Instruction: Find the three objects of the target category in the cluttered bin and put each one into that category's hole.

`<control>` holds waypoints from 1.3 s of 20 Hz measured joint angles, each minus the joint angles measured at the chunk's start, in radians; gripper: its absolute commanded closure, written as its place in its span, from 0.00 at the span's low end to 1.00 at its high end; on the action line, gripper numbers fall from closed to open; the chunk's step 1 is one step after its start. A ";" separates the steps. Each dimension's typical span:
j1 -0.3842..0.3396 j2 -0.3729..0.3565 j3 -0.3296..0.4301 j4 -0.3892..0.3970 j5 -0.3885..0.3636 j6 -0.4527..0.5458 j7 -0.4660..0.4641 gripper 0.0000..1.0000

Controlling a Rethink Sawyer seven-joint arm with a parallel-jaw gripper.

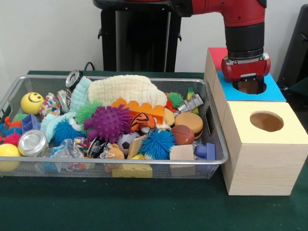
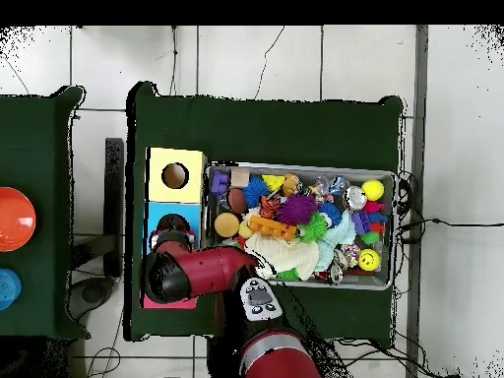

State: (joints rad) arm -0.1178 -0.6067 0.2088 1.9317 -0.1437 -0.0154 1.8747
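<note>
Red arm over blue box beside cluttered bin

— What holds the clutter?
— A wire mesh bin, heaped with toys.
— And the holes?
— At its 3 o'clock: a yellow-topped box nearest, a blue-topped box behind it at 12 o'clock, each with one round hole.

A purple spiky rubber ball sits at the silver wire-mesh bin's centre, a yellow smiley-face ball at nine o'clock, an orange-and-black striped tiger toy at three o'clock.
</note>
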 measured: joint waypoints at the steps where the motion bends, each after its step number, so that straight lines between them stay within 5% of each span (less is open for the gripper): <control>1: 0.000 0.000 0.000 0.000 0.000 0.000 0.000 0.00; 9: 0.000 -0.039 0.001 0.011 0.004 0.047 0.000 0.00; 20: 0.054 -0.276 -0.048 0.019 0.045 0.516 0.000 0.00; 26: 0.054 -0.328 -0.051 0.021 0.045 0.562 0.000 0.00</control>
State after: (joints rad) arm -0.0633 -0.9351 0.1575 1.9528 -0.0991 0.5468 1.8747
